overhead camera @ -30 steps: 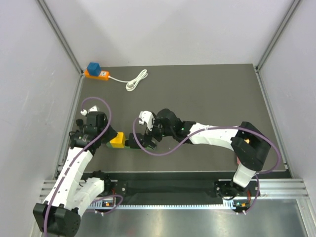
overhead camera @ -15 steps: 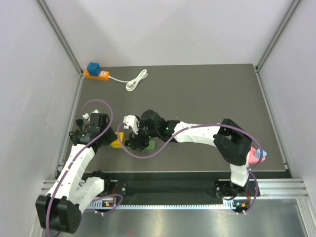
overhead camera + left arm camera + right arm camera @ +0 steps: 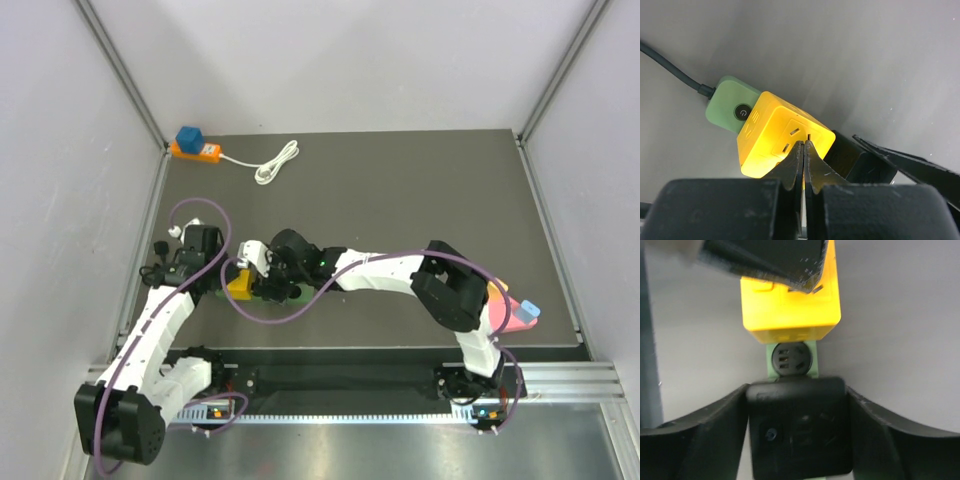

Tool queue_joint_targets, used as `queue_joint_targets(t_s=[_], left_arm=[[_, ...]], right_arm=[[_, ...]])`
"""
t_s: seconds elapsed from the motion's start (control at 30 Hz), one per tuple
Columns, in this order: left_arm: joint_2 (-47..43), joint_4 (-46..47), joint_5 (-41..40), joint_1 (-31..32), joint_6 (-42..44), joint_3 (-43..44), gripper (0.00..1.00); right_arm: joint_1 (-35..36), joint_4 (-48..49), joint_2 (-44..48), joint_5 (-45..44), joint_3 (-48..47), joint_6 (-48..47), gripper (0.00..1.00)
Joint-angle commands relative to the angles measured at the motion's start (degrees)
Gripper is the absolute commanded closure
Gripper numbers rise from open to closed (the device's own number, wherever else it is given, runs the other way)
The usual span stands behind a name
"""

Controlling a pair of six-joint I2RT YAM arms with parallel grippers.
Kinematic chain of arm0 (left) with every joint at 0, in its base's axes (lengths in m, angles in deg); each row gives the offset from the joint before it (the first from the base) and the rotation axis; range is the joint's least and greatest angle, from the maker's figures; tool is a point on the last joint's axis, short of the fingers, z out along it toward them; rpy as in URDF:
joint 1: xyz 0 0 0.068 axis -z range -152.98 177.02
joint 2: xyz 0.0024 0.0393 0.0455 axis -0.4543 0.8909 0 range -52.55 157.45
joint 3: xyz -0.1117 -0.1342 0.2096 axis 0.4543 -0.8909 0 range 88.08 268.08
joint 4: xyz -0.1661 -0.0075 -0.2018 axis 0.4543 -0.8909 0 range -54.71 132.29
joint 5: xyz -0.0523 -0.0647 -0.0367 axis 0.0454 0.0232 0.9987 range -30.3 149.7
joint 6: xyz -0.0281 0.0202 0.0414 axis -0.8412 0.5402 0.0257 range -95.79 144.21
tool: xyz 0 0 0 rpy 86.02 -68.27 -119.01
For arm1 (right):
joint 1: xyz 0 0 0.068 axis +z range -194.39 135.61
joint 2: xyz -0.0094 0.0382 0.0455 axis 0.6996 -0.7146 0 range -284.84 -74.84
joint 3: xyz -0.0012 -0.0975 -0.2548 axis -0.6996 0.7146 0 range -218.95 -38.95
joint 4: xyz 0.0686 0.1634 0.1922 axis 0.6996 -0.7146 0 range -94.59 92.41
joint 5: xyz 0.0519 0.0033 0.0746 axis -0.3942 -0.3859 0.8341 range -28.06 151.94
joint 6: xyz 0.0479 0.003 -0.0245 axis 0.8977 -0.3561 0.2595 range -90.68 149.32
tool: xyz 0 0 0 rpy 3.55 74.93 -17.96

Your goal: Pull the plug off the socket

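Left gripper (image 3: 803, 150) pinched empty atop the yellow cube (image 3: 775, 135), we are straddling the rigid black plug (image 3: 797, 435) by its sides, right gripper (image 3: 796, 390) spread, hold unclear.

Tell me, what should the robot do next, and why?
Probably close the right gripper onto the black plug: it straddles the plug but a firm grip isn't clear, while the shut left gripper sits against the yellow socket block.
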Motion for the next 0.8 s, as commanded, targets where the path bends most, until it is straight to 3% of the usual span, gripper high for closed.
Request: queue_joint_targets(t_s=[0.0,0.07,0.13,0.17,0.2,0.33,0.43,0.6,0.7,0.77], left_arm=[[1.04,-3.73,-3.57,-0.32,-0.02,-0.66,1.0],[1.04,-3.91,-3.66,-0.32,-0.19,-0.74,1.0],[1.48,-4.17,-3.66,-0.32,-0.46,-0.66,1.0],[1.57,-4.17,-3.66,-0.32,-0.46,-0.83,1.0],[1.57,-4.0,-3.57,-0.32,-0.46,-0.83,1.0],[1.31,-2.77,-1.64,-0.23,0.59,-1.36,1.0],[1.83,-2.5,-0.76,-0.06,1.12,-1.36,1.0],[2.01,-2.76,-0.85,1.0,1.13,-1.18,1.0],[2.19,-2.41,-0.85,1.88,1.3,-1.36,1.0],[2.71,-2.76,-0.85,2.32,1.3,-1.18,1.0]], right_arm=[[1.22,0.19,-0.64,-4.24,-3.73,-0.49,0.37],[1.4,0.81,-0.03,-7.04,-3.21,-0.49,0.44],[1.4,1.08,0.85,-10.47,-2.94,0.48,0.73],[1.49,1.25,1.29,-11.88,-2.68,0.92,0.96],[1.49,1.43,2.42,-12.68,-2.07,2.14,1.0],[1.23,5.99,6.72,-15.76,2.32,4.87,1.0],[-0.53,9.69,9.11,-5.97,4.88,8.73,1.0],[-1.5,5.65,7.89,-0.47,0.85,12.96,1.0],[-0.37,4.42,8.4,-4.93,0.48,10.08,1.0],[1.22,5.38,9.28,-12.66,1.45,6.13,1.0]])
